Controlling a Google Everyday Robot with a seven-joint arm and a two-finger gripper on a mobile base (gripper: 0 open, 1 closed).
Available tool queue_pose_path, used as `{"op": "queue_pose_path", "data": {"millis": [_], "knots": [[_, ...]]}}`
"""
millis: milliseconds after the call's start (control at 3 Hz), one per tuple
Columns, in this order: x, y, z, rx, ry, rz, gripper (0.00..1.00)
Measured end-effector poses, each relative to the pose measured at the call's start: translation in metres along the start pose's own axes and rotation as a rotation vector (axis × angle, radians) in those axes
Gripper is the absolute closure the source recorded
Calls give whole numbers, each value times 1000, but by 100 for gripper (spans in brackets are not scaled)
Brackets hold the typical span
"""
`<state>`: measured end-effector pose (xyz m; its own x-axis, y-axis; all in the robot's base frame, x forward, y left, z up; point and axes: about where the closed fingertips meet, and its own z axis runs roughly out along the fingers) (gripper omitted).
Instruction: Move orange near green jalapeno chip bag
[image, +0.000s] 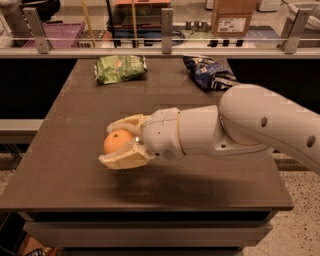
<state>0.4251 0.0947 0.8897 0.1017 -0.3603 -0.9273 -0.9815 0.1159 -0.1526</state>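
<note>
Can't read the words on the green jalapeno chip bag (120, 68). Reaching in sideways from the right over the table (65, 165), squeezing the orange (119, 141) tight in the gripper (107, 144).

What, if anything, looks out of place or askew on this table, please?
Nothing stands out. The green jalapeno chip bag and the dark blue bag lie crumpled but unspilled at the table's far side, and the gripper is closed around the orange near the front left.
</note>
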Motion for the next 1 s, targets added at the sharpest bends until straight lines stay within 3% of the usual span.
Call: {"op": "queue_pose_path", "data": {"millis": [333,1000], "knots": [[-19,-25,-17,52,33,-17,100],[-38,-92,-41,155,-15,-52,100]]}}
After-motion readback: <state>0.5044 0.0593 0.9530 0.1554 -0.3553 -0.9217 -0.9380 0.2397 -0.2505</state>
